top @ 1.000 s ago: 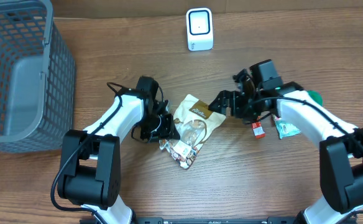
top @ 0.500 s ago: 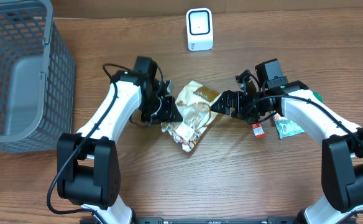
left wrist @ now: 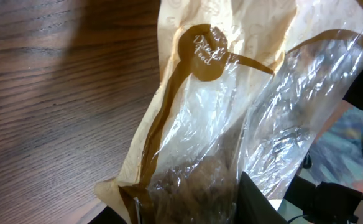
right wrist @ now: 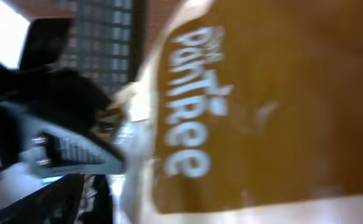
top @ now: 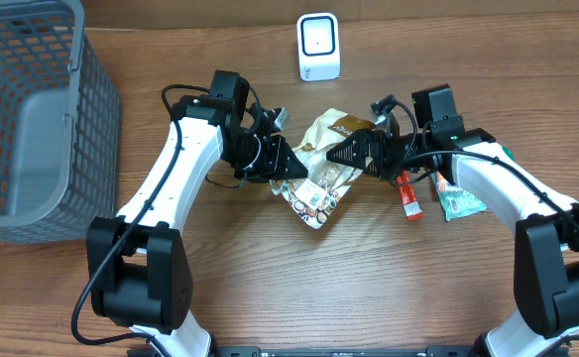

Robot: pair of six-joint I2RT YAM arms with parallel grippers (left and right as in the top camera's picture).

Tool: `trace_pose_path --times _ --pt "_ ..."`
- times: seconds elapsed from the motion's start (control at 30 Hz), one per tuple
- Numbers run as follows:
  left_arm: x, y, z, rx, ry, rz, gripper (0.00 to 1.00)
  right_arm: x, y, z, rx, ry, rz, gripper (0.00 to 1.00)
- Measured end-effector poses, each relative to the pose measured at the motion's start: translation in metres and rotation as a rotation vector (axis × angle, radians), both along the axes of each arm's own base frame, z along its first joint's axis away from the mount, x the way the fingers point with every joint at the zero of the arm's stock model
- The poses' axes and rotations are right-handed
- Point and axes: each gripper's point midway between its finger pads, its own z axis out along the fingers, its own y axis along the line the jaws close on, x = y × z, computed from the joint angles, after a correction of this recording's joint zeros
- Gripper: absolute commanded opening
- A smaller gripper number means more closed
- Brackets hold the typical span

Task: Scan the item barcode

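**A:** Left pincer (top: pixel 282 167) first: it's clamped on the bag (top: pixel 319 171), biting the left edge about halfway along.

**B:** And the left wrist view backs that up. Crinkled clear film and the tan paper edge of the bag (left wrist: pixel 231 124) fill about half the frame, right up against the camera.

**A:** Now the right pincer (top: pixel 344 154). Jaws wide apart, nose pointed at the bag from the opposite side, close to its brown top end.

**B:** Touching it?

**A:** Can't tell from above. On the right wrist view the brown panel of the bag (right wrist: pixel 243 93) with white lettering is blurred and very near, but no grip shows.

**B:** So the bag hangs between the two arms, mid-tabletop (top: pixel 220 288), tilted, brown end towards the far side.

**A:** Right, and a white label (top: pixel 316 197) with dark print sits on its near end, facing up. Whether that end rests on the wood, I can't say.

**B:** The scanner (top: pixel 318 47)?

**A:** White, upright, at the far edge, well apart from the bag and almost straight beyond it.

**B:** Further out?

**A:** A red packet (top: pixel 409 198) and a green packet (top: pixel 460 204) lie flat under the right arm. A grey basket (top: pixel 96 119) stands at the far left.
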Motion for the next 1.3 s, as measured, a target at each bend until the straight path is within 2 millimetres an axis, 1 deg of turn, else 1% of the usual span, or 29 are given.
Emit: trace_pose_path --times 0.13,0.27,0.4,0.47,0.57,0.8,0.87,0.93,1.13,1.23,1.3 --pt "0.000 -0.001 0.001 -0.006 -0.006 -0.008 0.09 -0.003 0.004 0.007 0.039 0.013 0.018 0.98" --pt "0.000 -0.001 0.001 -0.006 -0.007 -0.009 0.09 -0.006 0.009 0.008 0.047 0.010 0.033 0.85" --pt "0.000 -0.001 0.000 -0.005 -0.009 -0.012 0.09 -0.006 0.012 0.009 0.047 0.000 0.039 0.59" --pt "0.000 -0.001 0.001 -0.008 -0.009 -0.012 0.09 -0.004 0.012 0.008 0.042 -0.010 0.034 0.42" --pt "0.000 -0.002 0.001 -0.012 -0.011 -0.015 0.10 -0.002 0.012 0.008 0.040 -0.031 0.031 0.27" --pt "0.000 -0.002 0.002 -0.012 -0.013 -0.015 0.11 0.001 0.014 0.011 0.049 -0.055 0.035 0.28" --pt "0.001 -0.001 0.001 -0.006 -0.017 -0.015 0.13 0.001 0.014 0.011 0.046 -0.057 0.033 0.27" --pt "0.003 0.001 0.000 0.007 -0.024 -0.014 0.15 0.002 0.014 0.009 0.037 -0.060 0.026 0.23" --pt "0.013 0.009 -0.009 0.108 -0.079 -0.010 0.18 0.002 0.015 0.005 0.013 -0.054 0.018 0.23" --pt "0.020 0.012 -0.011 0.136 -0.109 -0.004 0.26 0.001 0.013 0.002 0.001 -0.040 0.012 0.16" --pt "0.024 0.013 -0.011 0.145 -0.126 0.002 0.31 0.001 0.013 0.001 -0.002 -0.041 0.011 0.08"
